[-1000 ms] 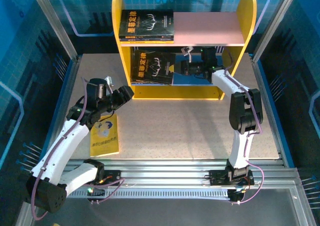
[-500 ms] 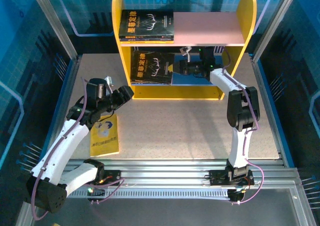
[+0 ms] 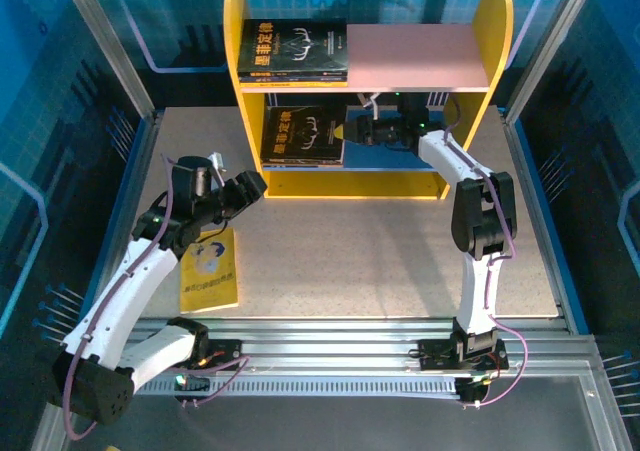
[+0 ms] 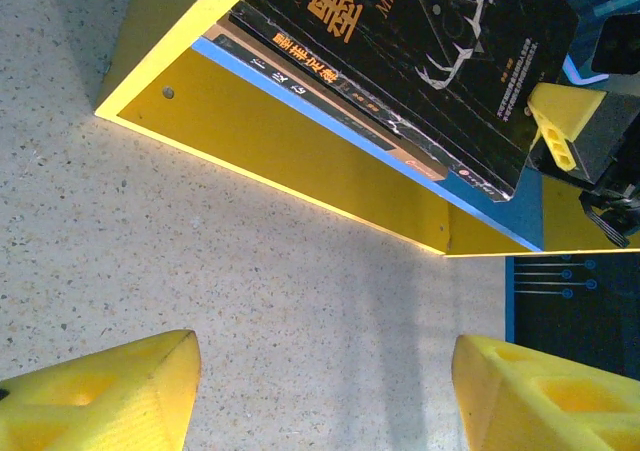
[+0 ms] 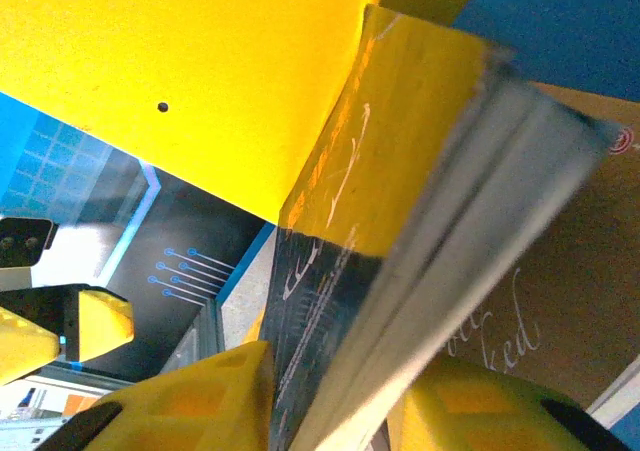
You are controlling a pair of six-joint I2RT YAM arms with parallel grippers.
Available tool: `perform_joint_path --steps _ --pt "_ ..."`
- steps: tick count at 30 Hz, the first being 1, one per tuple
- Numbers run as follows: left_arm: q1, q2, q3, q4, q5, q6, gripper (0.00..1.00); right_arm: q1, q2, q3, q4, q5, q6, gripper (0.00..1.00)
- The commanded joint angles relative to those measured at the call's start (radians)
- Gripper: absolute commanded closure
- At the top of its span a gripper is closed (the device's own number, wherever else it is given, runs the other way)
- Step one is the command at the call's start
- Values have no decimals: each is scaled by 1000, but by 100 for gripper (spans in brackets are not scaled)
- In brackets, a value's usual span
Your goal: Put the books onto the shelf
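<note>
Right end effector (image 3: 352, 129) grips books (image 3: 303, 134) under pink board (image 3: 420, 56); yellow panel (image 5: 150, 71) alongside.

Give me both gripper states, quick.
Left gripper: open, holding nothing.
Right gripper: closed on the lower-shelf books.

Yellow side panels, a pink upper board and a blue lower board are shown on the small open shelf (image 3: 492, 31). White antlers and orange titles are printed on the thin black paperbacks (image 3: 303, 134). A thin yellow paperback (image 3: 212, 281) is seen on the beige speckled tabletop (image 3: 380, 251).
</note>
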Motion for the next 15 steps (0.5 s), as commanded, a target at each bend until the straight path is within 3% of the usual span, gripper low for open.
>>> perform_joint_path --steps 1,8,15 --pt "15 -21 -8 -18 21 18 32 16 19 51 -46 7 -43 63" --pt "18 -24 -7 -19 21 18 32 15 50 107 -105 -17 -68 77" --pt "21 -24 -7 -22 20 19 32 -5 63 128 -159 -41 -108 79"
